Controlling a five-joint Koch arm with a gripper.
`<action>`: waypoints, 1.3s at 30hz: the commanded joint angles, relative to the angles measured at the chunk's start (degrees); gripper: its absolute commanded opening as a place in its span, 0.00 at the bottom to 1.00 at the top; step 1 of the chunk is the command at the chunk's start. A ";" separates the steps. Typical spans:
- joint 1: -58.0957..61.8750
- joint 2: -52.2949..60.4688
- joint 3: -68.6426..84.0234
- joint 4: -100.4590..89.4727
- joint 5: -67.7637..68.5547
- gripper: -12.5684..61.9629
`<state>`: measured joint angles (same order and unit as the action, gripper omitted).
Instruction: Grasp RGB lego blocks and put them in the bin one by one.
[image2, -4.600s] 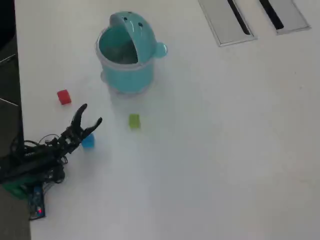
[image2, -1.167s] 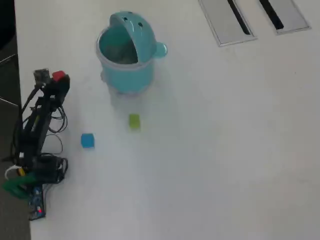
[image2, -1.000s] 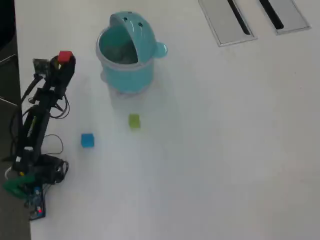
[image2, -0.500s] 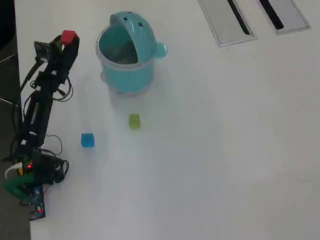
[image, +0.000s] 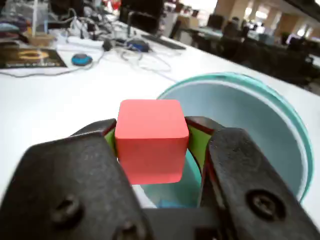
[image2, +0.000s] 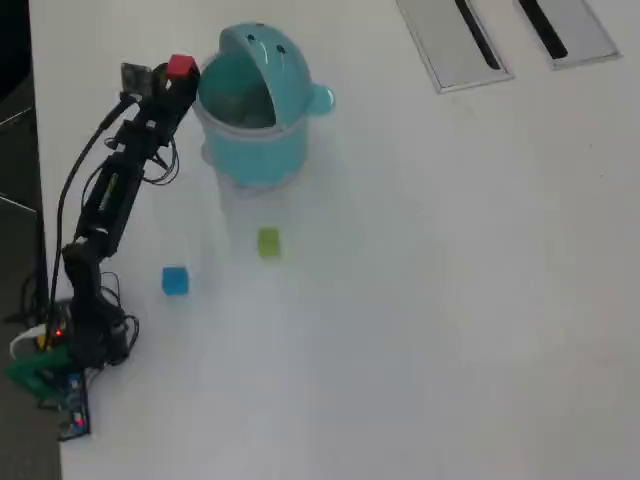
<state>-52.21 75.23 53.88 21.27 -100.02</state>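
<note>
My gripper (image: 152, 145) is shut on the red lego block (image: 150, 140), pinched between green-lined jaws, right at the near rim of the teal bin (image: 260, 115). In the overhead view the gripper (image2: 178, 74) holds the red block (image2: 181, 66) just left of the bin (image2: 255, 140), whose domed lid is swung back and whose mouth stands open. The yellow-green block (image2: 268, 242) lies on the table below the bin. The blue block (image2: 175, 280) lies lower left of it.
Two flat grey panels (image2: 460, 40) with dark slots lie at the top right in the overhead view. The table's left edge (image2: 35, 200) runs beside the arm's base. Cables and clutter (image: 100, 40) sit far behind in the wrist view.
The arm picked the red block off the table, then carried it up and to the right, from the table's left side to the bin's left rim. The other blocks stayed put.
</note>
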 joint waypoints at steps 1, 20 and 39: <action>0.97 0.18 -8.09 -4.04 1.49 0.34; 8.53 -19.86 -26.63 -0.79 1.93 0.52; 9.40 -6.50 -26.54 19.34 1.85 0.61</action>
<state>-43.51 65.13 33.40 41.57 -98.44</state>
